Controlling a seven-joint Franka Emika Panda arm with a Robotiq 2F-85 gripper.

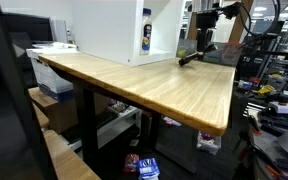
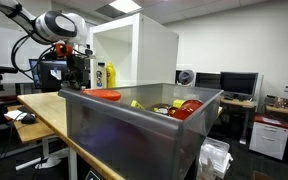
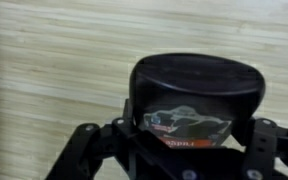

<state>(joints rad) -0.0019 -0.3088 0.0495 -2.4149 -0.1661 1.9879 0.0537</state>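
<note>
In the wrist view my gripper is shut on a black round-topped container with a printed label; its fingers sit on both sides of it, above the wooden tabletop. In both exterior views the gripper hangs low over the far end of the table, beside a tall white box. The dark container appears to reach the table surface below the fingers; I cannot tell whether it rests on it.
A yellow bottle stands at the white box. A grey bin holding red and yellow items sits on the table in an exterior view. Monitors, cables and shelves surround the table.
</note>
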